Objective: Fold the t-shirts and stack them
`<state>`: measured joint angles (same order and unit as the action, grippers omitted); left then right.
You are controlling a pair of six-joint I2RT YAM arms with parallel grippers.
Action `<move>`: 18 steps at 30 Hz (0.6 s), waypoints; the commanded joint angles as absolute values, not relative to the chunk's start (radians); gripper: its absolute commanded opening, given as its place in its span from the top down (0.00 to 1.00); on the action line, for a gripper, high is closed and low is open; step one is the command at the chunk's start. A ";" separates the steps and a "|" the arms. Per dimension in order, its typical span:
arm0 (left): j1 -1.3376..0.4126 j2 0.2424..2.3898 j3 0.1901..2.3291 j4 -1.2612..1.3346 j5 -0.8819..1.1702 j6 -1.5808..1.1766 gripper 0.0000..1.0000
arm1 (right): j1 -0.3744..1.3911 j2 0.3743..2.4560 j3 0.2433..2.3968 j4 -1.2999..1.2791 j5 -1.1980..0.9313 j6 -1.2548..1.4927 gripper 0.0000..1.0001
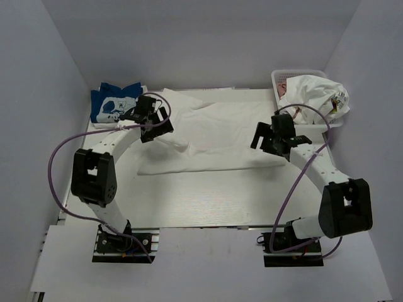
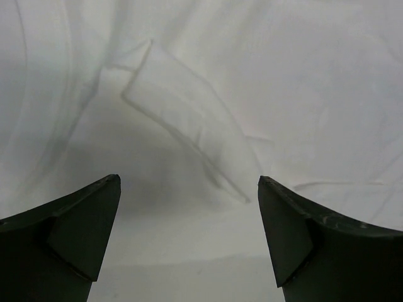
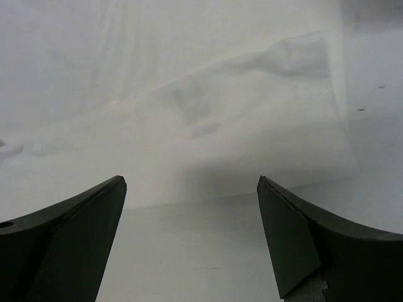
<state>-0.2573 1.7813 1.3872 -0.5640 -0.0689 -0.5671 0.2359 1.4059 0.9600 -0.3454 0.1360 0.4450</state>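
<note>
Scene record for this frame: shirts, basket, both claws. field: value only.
spread shirt: white t-shirt, laid out mid-table, wrinkled
far left: blue t-shirt with white graphic, folded
far right: white basket holding a crumpled tee, white with some print
left claw: open, empty, over a folded flap of the white t-shirt
right claw: open, empty, over the white t-shirt's right edge

- White panel walls (image 1: 189, 44) enclose the back and both sides.
- Pale wood-grain bench (image 1: 208, 201) fills the floor of the enclosure.
- Light is even, shadows soft.
</note>
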 commanded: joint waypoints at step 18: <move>-0.305 1.904 1.307 -0.272 0.281 -0.620 0.00 | 0.291 1.523 0.876 -0.229 -0.012 0.410 0.10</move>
<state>-0.2985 1.9148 1.2484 -0.3115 0.2970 -0.6094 0.2939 1.5139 0.8719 -0.2577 -0.0067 0.4122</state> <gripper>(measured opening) 0.995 0.904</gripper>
